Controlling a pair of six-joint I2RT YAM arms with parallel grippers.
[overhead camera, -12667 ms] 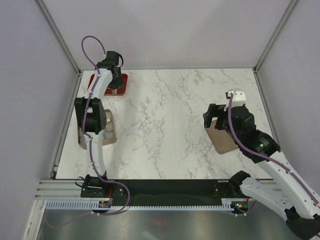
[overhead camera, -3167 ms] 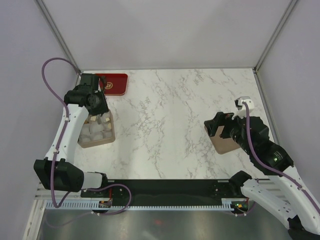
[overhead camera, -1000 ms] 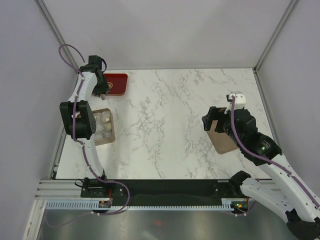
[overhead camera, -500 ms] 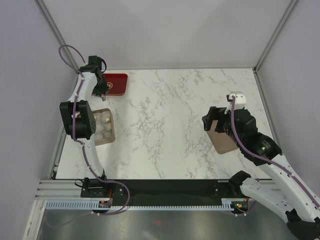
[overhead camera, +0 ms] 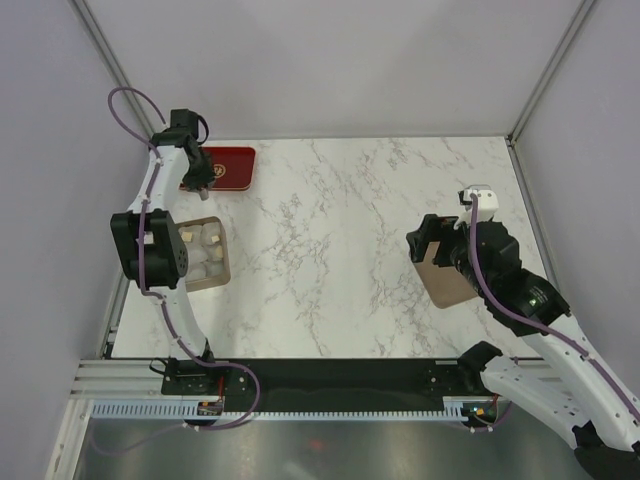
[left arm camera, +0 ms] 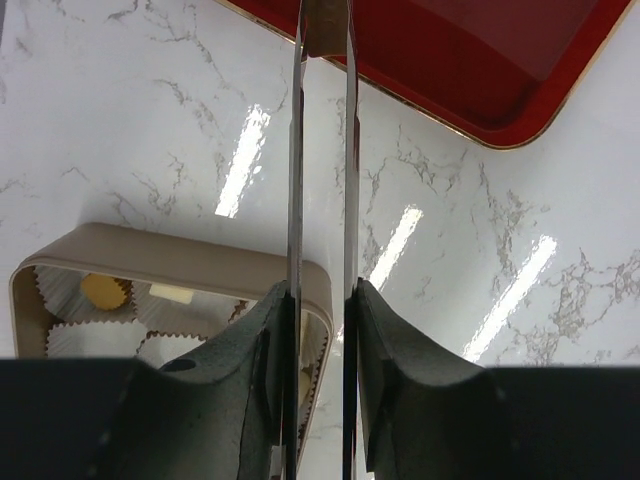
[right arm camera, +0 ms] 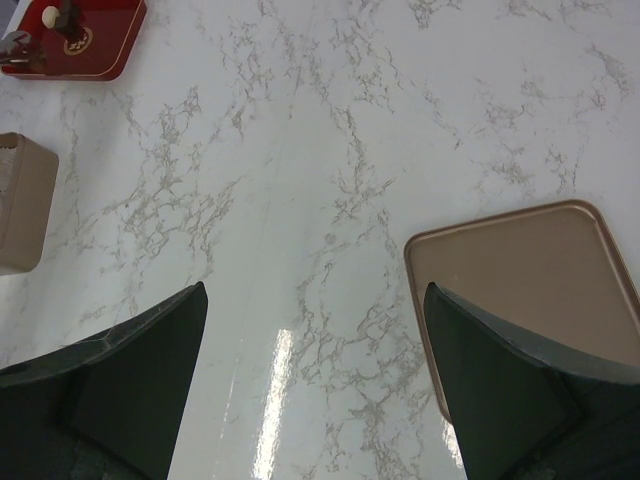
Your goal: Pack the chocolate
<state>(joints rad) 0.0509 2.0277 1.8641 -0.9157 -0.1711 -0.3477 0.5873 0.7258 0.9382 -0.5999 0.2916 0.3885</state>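
1. Left gripper (left arm camera: 324, 15) pinched narrow on one tan bit of chocolate (left arm camera: 326, 35), over the edge of one red tray (left arm camera: 480, 70).
2. Right gripper (right arm camera: 315, 290) spread wide, holding nothing, above the worktop (right arm camera: 330, 150), beside one flat brown lid (right arm camera: 530, 280).
3. One beige box (left arm camera: 150, 262) near the tray, lined with paper cups: at least three more sweets visible inside, tan and cream pieces.
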